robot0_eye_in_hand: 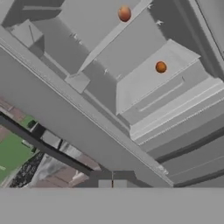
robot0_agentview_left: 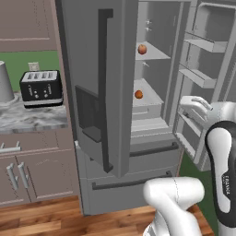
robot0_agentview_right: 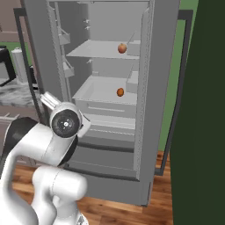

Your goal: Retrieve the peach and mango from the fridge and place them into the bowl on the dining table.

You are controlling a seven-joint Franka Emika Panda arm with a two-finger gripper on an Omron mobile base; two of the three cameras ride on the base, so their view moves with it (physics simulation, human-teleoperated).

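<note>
With its jaws together on nothing, the gripper [robot0_agentview_left: 190, 109] hangs before the open fridge [robot0_agentview_left: 106, 92], where the mango [robot0_agentview_left: 138, 94] lies on the lower shelf and the peach [robot0_agentview_left: 142, 49] on the shelf above.

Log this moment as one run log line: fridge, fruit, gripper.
fridge: both doors open | upper-shelf fruit: untouched | lower-shelf fruit: untouched | gripper: shut, empty, outside fridge

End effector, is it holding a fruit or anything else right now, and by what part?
Nothing is held. The end effector is shut and empty in front of the open fridge. One fruit sits on the upper shelf, the other on the shelf below.
</note>
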